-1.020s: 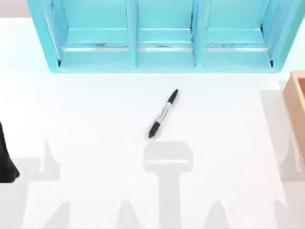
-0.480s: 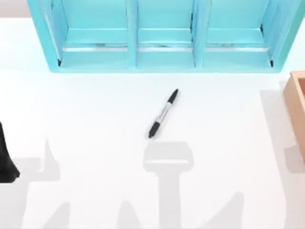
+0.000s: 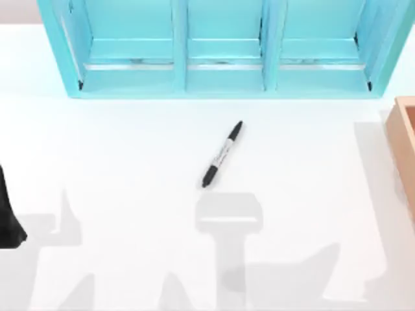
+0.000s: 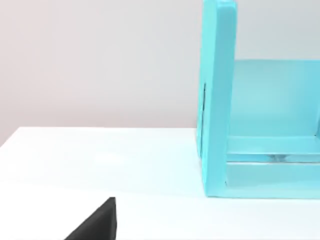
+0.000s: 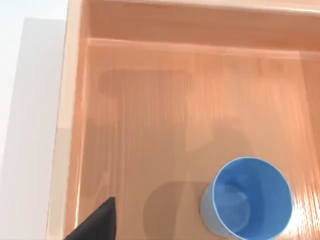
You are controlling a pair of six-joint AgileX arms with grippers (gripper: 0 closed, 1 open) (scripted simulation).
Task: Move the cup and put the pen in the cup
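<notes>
Top view: pen (image 3: 222, 154) lies slantwise mid-worktop (image 3: 130, 149), before a turquoise shelf (image 3: 220, 48); a wooden box (image 3: 403, 139) sits at the right edge. Right wrist view looks down into that box, where the cup (image 5: 248, 198) stands upright, mouth open. Left arm (image 3: 8, 214) rests at the left edge. Whether either hand is released or clenched, I cannot tell.

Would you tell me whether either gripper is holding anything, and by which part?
Nothing is held: the pen lies free on the table, and the cup stands alone in the wooden box.
</notes>
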